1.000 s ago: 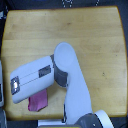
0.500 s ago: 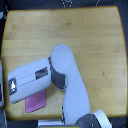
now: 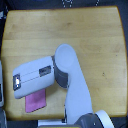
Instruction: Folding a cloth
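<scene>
The cloth (image 3: 36,102) is a small pink rectangle lying flat near the front edge of the wooden table (image 3: 75,30), toward the exterior view's left. My white forearm lies just above it and hides its upper edge. The gripper (image 3: 16,83) is at the forearm's left end, up and to the left of the cloth. Its fingers are too blurred and too covered by the arm to show whether they are open or shut, or whether they hold any fabric.
My upper arm and shoulder (image 3: 75,90) rise from the bottom of the view and cover the table's lower middle. A pale object (image 3: 1,95) stands just off the table's left edge. Dark floor surrounds the tabletop.
The forearm has shifted slightly, and more of the pink cloth shows below it than a second ago. The cloth itself lies in about the same place.
</scene>
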You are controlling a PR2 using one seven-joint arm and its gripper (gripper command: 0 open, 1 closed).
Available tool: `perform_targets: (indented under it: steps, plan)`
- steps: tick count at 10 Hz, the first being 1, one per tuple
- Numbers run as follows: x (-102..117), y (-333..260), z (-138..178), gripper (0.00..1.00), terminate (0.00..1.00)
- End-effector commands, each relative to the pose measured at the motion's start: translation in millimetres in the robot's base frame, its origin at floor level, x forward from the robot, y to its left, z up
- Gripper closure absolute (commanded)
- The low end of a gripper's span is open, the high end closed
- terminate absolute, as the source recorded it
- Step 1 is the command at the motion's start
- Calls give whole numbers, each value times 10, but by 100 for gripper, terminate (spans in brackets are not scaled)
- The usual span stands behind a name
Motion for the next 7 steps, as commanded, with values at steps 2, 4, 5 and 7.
perform_targets:
  steps: [2, 4, 5, 7]
  plan:
    - [413, -424, 123, 0, 0]
    - [708, -644, 292, 0, 0]
    - [826, -770, 390, 0, 0]
    - [1086, -1064, 732, 0, 0]
